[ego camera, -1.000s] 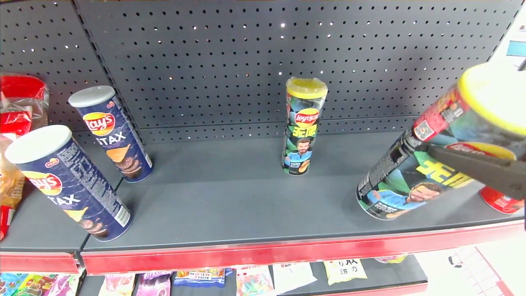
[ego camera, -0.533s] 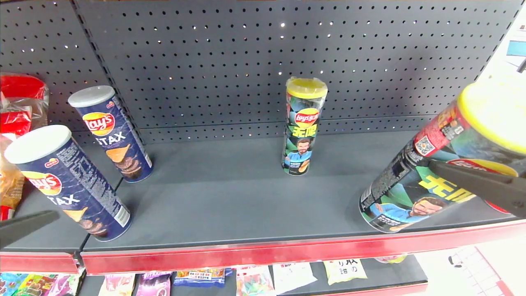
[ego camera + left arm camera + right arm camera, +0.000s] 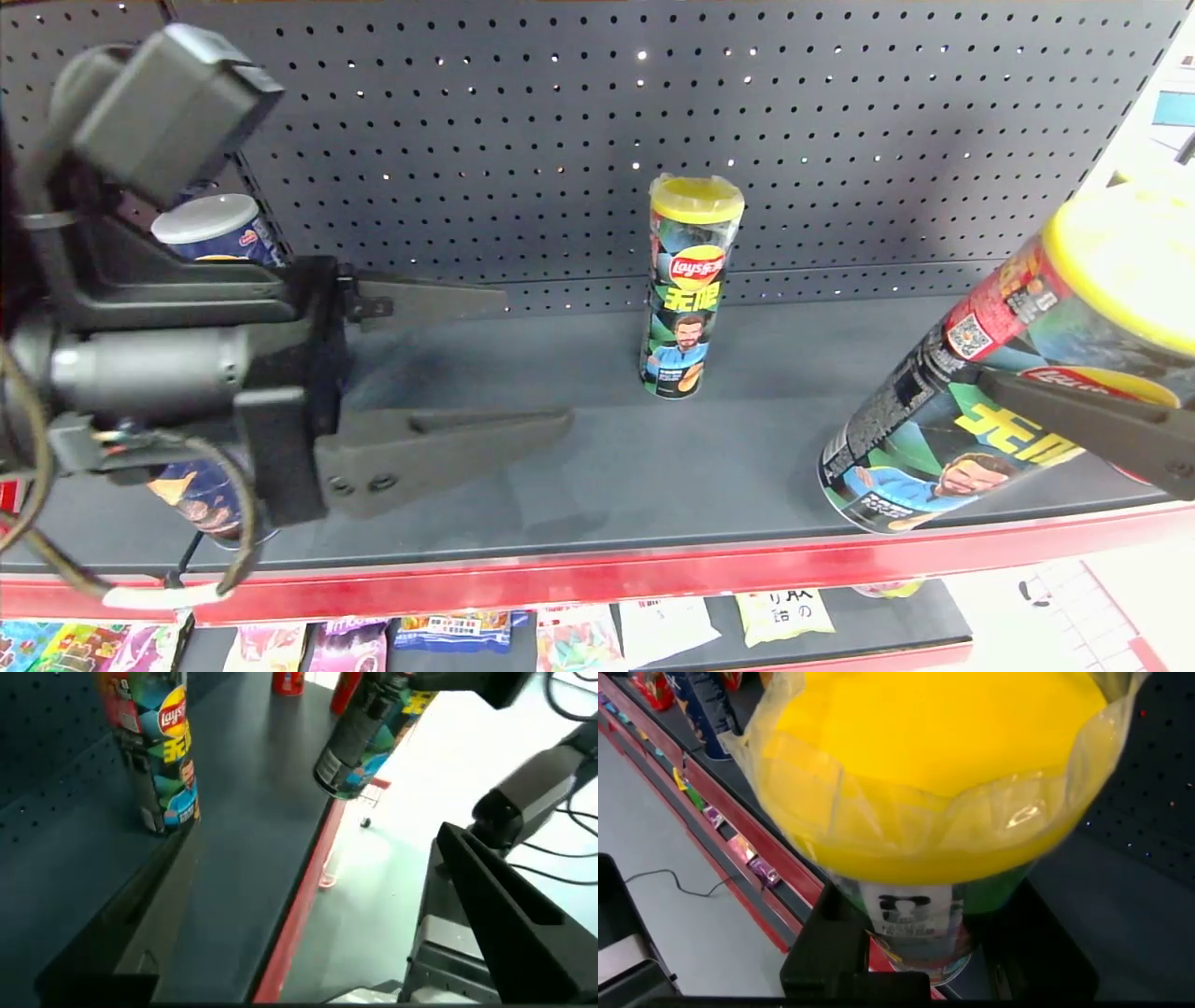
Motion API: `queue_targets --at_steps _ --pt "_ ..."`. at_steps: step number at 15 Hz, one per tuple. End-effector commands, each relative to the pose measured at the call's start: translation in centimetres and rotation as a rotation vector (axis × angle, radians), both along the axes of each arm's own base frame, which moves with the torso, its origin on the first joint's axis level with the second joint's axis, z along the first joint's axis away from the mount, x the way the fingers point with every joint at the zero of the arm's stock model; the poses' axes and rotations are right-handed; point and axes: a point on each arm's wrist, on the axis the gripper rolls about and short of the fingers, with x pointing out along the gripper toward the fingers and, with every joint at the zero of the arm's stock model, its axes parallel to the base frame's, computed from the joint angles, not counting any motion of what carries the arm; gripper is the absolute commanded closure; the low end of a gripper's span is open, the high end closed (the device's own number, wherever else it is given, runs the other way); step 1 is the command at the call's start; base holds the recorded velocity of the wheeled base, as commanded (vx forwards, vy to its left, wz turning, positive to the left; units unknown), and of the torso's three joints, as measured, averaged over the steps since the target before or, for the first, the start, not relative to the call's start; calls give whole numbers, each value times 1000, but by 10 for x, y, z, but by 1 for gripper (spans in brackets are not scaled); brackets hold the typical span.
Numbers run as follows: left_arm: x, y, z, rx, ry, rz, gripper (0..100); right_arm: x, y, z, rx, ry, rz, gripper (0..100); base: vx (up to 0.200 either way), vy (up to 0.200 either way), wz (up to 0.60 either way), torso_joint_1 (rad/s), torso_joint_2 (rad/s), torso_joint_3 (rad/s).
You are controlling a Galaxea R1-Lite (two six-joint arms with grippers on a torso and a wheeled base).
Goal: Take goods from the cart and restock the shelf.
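Standing can (image 3: 692, 289): round red-and-yellow logo over yellow characters, frame centre.
Tilted can (image 3: 896, 439): square scan code on red, yellow characters, fine white print, right edge.
Packet (image 3: 782, 611): dark characters, lower right, unreadable.

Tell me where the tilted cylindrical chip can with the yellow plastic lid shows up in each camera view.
Head view: the tilted yellow-lidded chip can leans at the right side, its base near the shelf's red front edge.
Left wrist view: it hangs tilted over that red edge, beyond the upright matching can.
Right wrist view: seen lid-first, close up; the red edge shows past the lid.
Shared landmark: the shelf's red front edge.
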Motion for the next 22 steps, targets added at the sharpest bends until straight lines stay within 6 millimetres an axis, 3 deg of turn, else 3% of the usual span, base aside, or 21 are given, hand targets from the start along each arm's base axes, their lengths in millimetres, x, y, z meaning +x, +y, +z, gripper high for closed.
queue_targets --at_steps 1,8,11,17,22 --pt "36 -31 -13 52 45 5 0 0 0 0 -1 1 0 100 0 0 0 0 0 0" --pt "117 -85 -28 134 -46 144 0 3 -1 1 0 2 -18 100 0 0 0 0 0 0" --pt "137 -93 -28 119 -60 158 0 5 0 2 2 2 -23 100 0 0 0 0 0 0" --pt "163 -105 -30 83 -88 148 0 9 1 0 5 24 -32 100 0 0 0 0 0 0" --pt "165 -111 -33 64 -82 60 0 10 2 0 4 26 -32 100 0 0 0 0 0 0"
